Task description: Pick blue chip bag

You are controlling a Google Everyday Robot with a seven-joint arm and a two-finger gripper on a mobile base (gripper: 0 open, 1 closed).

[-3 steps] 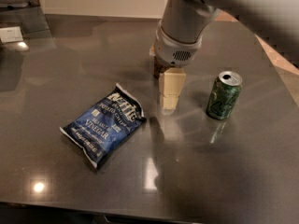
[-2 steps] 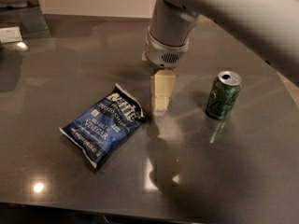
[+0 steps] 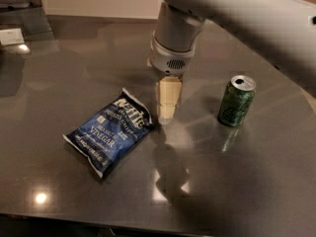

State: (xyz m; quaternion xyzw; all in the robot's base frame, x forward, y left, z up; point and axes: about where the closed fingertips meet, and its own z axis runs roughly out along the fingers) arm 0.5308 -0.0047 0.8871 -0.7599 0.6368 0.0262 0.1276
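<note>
Illumination is dim and warm. The dark, glossy counter [image 3: 59, 93] carries small glare spots near its front-left and far-left edges. The tool [image 3: 166, 115], hanging just right of the blue chip bag [image 3: 109, 132], throws a dark shadow with bright reflected patches toward the front.

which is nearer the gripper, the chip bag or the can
The blue chip bag, lying flat, its corner close beside the gripper; the green soda can stands upright, farther off.
</note>
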